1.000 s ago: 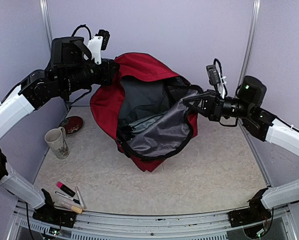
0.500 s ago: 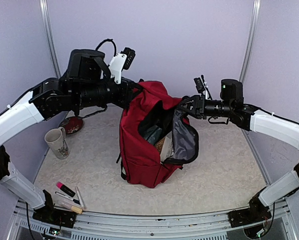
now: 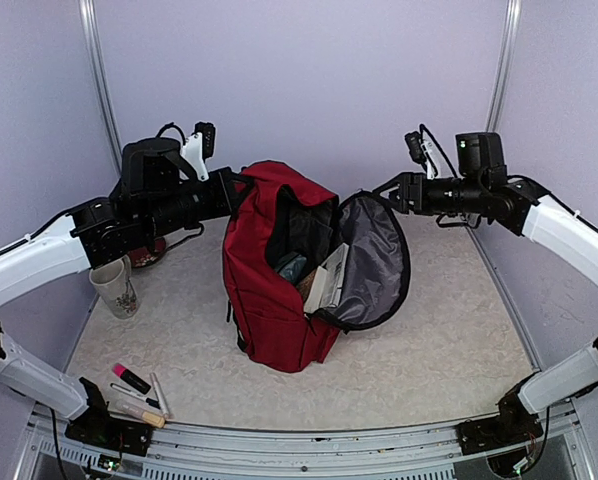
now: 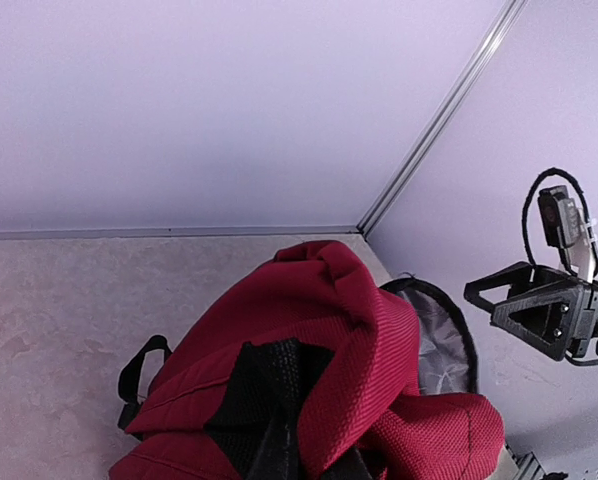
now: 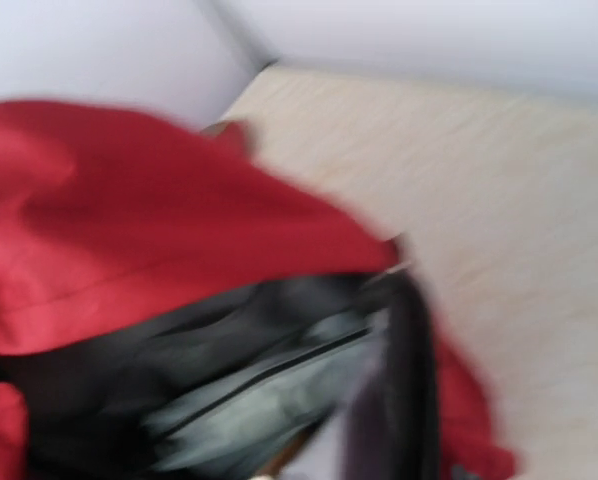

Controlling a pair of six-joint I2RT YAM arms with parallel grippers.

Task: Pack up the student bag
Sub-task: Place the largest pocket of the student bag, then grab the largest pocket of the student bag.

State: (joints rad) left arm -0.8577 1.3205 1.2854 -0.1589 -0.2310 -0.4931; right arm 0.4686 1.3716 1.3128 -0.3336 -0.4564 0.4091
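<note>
The student bag (image 3: pixel 264 300), dark red, stands upright mid-table with its main flap (image 3: pixel 374 265) hanging open to the right, grey lining showing. A book (image 3: pixel 329 285) and a teal item (image 3: pixel 291 266) sit inside. My left gripper (image 3: pixel 237 188) is shut on the bag's top; in the left wrist view the black strap (image 4: pixel 269 400) and red fabric (image 4: pixel 379 340) fill the bottom and hide my fingers. My right gripper (image 3: pixel 381 188) hangs open just above the flap's top edge, apart from it, and the same right gripper (image 4: pixel 484 298) appears in the left wrist view. The right wrist view is blurred, with the bag's red fabric (image 5: pixel 129 220) and its open mouth below.
A patterned mug (image 3: pixel 114 285) and a dark red saucer (image 3: pixel 144 250) stand left of the bag. A pink highlighter (image 3: pixel 131 377) and pens (image 3: pixel 159 395) lie at the near left edge. Purple walls close in the back and both sides.
The bag went from hanging tilted between both grippers to standing upright, held up by my left gripper. My right gripper opened, let go of the flap and drew back to the right; the flap fell open.
</note>
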